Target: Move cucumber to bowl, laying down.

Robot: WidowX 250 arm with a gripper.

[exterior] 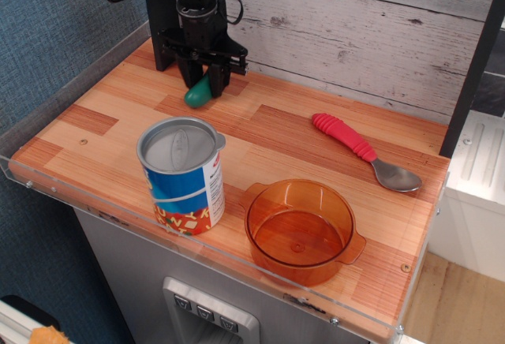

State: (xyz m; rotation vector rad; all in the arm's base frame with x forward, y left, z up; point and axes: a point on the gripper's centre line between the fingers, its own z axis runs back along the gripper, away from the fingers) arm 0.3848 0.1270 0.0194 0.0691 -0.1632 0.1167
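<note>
Observation.image view: the bowl (300,231) sits empty beside a lidded can (181,175), label lettering unreadable. At the back, the gripper (203,85) pinches the cucumber (198,93), its tip near the tabletop.

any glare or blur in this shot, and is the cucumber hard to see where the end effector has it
In the observation.image view, focus is sharp throughout with no motion blur. Soft glare shows on the can's grey lid, the spoon bowl and the orange bowl. The cucumber is partly hidden by the dark end effector, with only its lower green end showing, lightly shaded.
</note>
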